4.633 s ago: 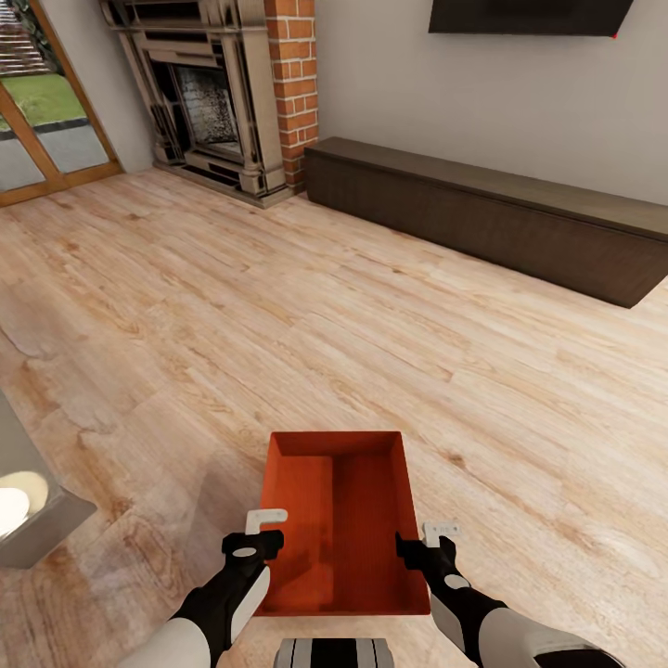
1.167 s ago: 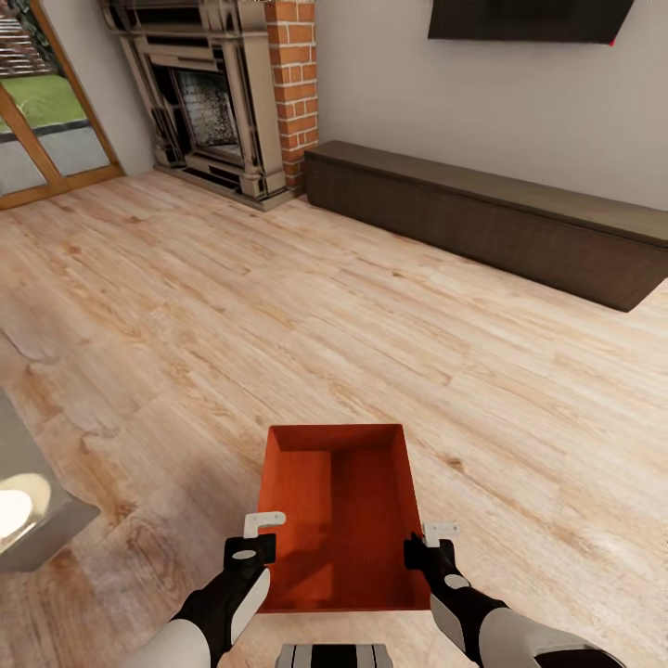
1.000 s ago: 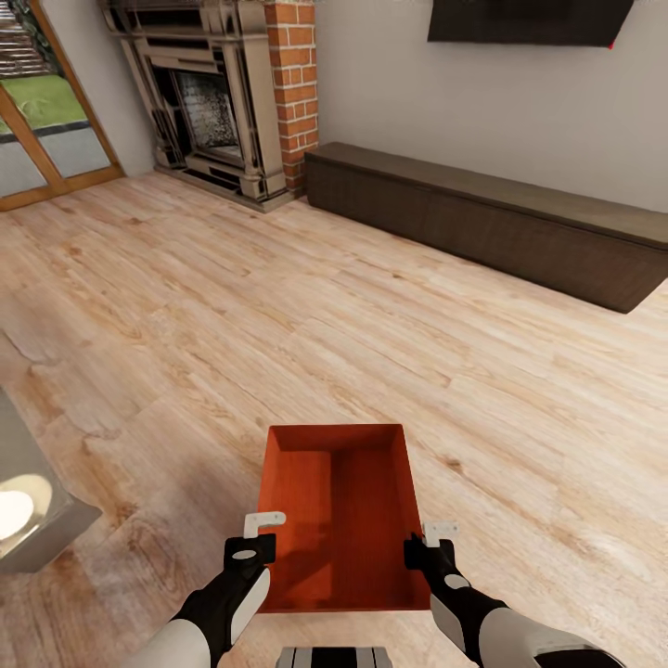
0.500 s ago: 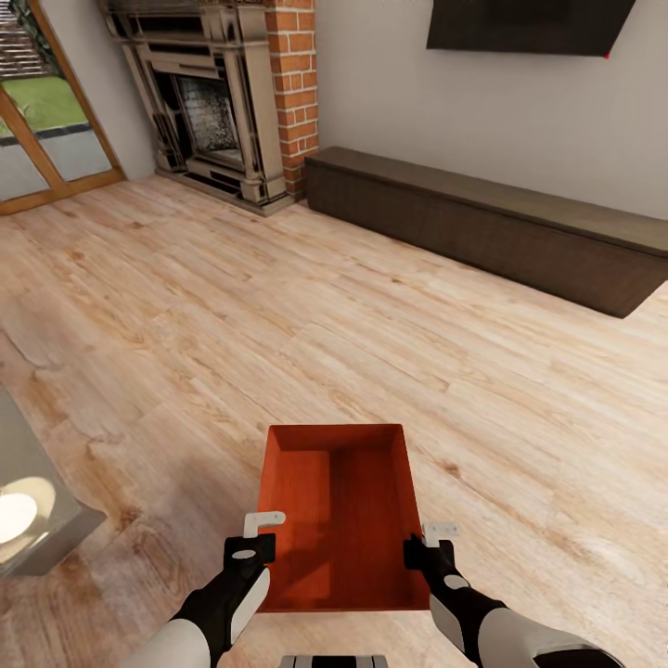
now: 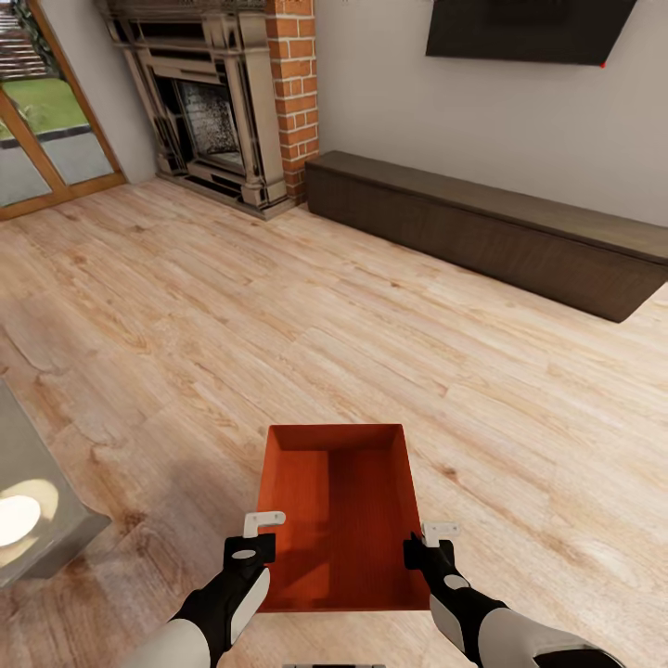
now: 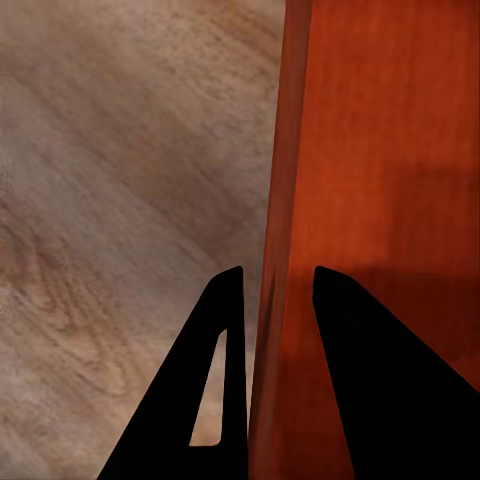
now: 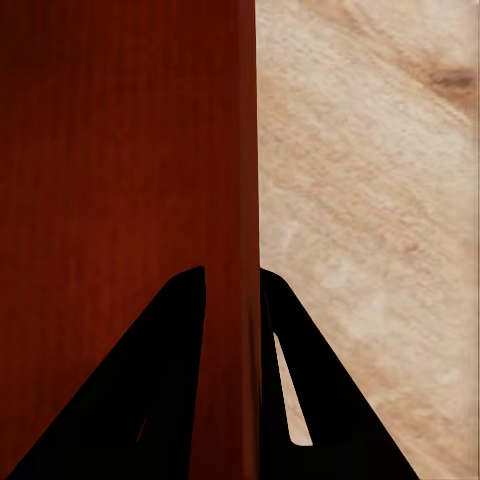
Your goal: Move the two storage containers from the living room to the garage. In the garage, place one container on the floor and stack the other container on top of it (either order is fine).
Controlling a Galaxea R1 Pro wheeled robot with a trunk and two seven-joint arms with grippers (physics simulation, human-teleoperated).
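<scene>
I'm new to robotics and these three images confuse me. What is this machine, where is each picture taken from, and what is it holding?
This is a simulated wheeled robot with two arms. The big picture comes from a camera on its head, looking down over both arms. The left gripper and right gripper each pinch a side wall of one red-orange storage container, an open-topped, empty box.

The two smaller pictures come from cameras near each gripper. The dark wedges are fingers, one on each side of the thin container wall; the right wrist view shows the same with its fingers.

Around it lies a light wood plank floor, with a brick fireplace, a long dark low cabinet and a wall TV beyond.
</scene>
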